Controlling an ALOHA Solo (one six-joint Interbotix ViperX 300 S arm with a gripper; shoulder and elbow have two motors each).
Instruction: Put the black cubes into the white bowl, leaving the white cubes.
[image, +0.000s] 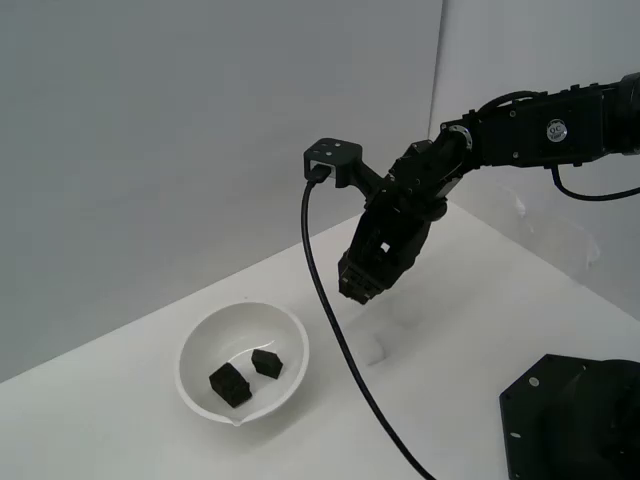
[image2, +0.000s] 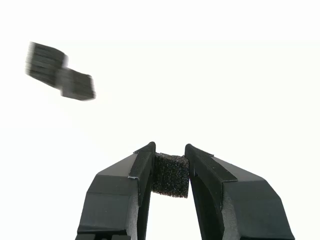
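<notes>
The white bowl (image: 213, 343) stands on the white table at the exterior view's left. Two black cubes (image: 230, 384) (image: 267, 363) lie in it. In the wrist view they show as blurred dark blocks (image2: 46, 63) (image2: 78, 84); the bowl itself is washed out there. My gripper (image: 358, 288) hangs above the table to the right of the bowl, apart from it. In the wrist view the gripper (image2: 169, 151) is shut on a third black cube (image2: 170, 175) held between its fingertips. One white cube (image: 373, 347) shows faintly on the table below the gripper.
A black cable (image: 335, 330) hangs from the wrist camera mount down across the table to the right of the bowl. A black base block (image: 572, 420) stands at the exterior view's lower right. A pale wall closes the back.
</notes>
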